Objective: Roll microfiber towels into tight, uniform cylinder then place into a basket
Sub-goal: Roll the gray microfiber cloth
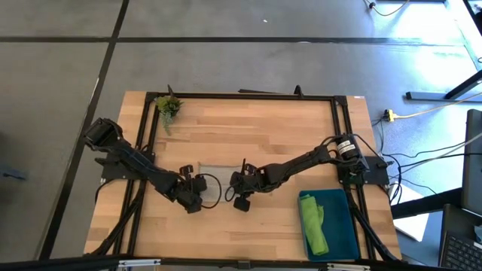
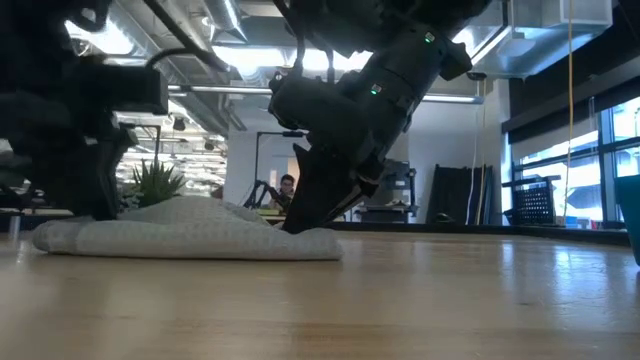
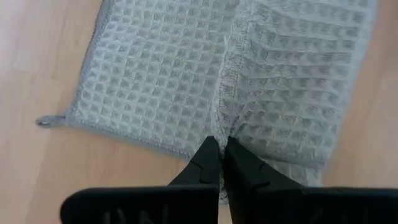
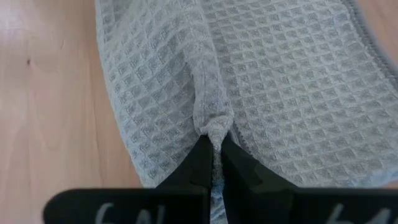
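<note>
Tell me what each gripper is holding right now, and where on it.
Both pinch the grey towel: the left gripper on a hemmed edge, the right gripper on a bunched fold at the opposite edge.

My two arms are matte black, built of blocky jointed segments, with thin black cables looping beside each wrist. My right arm [image 1: 301,162] carries a pale silvery band with a small orange mark at its 2 o'clock end. My left gripper [image 3: 219,163] and right gripper [image 4: 213,160] each end in two slim black tapered fingers. White markings show on my right wrist's bar.
</note>
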`<action>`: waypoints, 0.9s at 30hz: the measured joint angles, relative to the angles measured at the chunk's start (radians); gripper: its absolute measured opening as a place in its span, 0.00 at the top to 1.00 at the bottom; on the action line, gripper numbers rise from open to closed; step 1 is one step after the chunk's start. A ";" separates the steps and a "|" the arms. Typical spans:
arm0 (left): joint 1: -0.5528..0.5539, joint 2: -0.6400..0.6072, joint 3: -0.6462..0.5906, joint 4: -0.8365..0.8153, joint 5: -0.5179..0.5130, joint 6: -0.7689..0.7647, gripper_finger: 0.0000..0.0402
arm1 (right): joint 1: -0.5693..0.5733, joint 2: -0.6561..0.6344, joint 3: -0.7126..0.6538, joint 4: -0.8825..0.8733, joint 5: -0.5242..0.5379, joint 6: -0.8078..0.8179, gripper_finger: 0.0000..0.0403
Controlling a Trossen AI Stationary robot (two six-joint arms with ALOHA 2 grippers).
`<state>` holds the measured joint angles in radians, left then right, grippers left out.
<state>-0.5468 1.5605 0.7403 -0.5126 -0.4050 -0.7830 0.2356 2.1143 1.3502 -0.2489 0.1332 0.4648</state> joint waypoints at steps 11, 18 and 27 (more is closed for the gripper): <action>0.018 0.021 0.000 0.004 0.015 0.005 1.00 | 0.000 0.001 -0.002 0.010 0.003 -0.003 0.90; 0.018 0.021 0.000 0.003 0.019 0.005 1.00 | 0.000 0.002 -0.002 0.018 0.004 0.001 0.88; 0.018 0.022 0.000 0.003 0.023 0.005 1.00 | 0.000 0.003 -0.003 0.031 0.004 0.003 0.88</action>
<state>-0.5293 1.5822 0.7406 -0.5095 -0.3817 -0.7784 0.2356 2.1170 1.3476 -0.2180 0.1371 0.4683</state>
